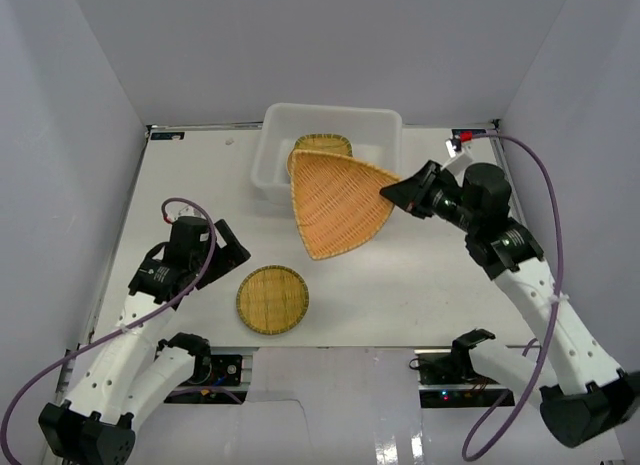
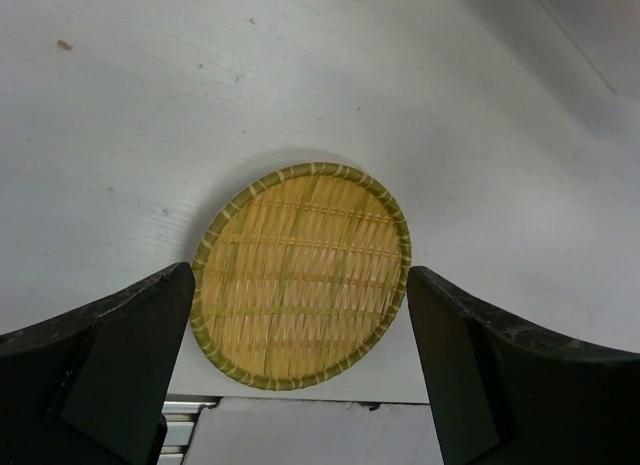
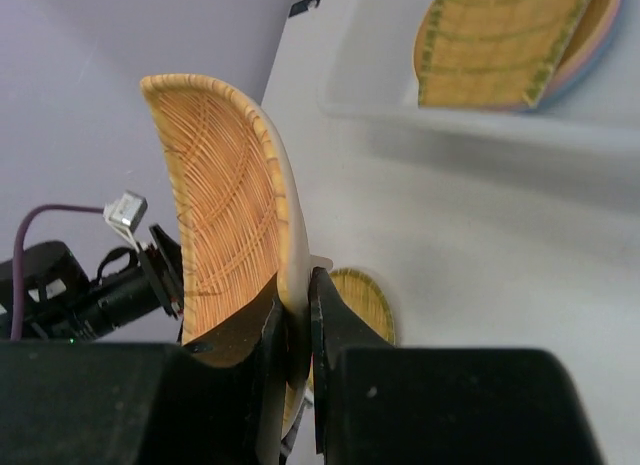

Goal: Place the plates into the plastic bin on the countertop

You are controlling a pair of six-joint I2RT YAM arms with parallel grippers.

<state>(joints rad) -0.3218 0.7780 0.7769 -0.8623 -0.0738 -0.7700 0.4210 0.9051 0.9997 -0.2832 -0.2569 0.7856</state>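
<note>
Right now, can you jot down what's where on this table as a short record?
Right end effector: shut on fan-shaped tray, held tilted at plastic bin front rim
Left end effector: open, empty, aimed at round tray
Round tray: flat on countertop
Inside bin: rectangular tray lying on plates

Robot lab cell: grey panel walls (image 1: 70, 105), white countertop (image 1: 400, 285), bolted arms (image 1: 545, 295).

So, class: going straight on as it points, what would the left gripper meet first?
Probably the round bamboo tray, centred between the open fingers of the left gripper; depth is unclear.
</note>
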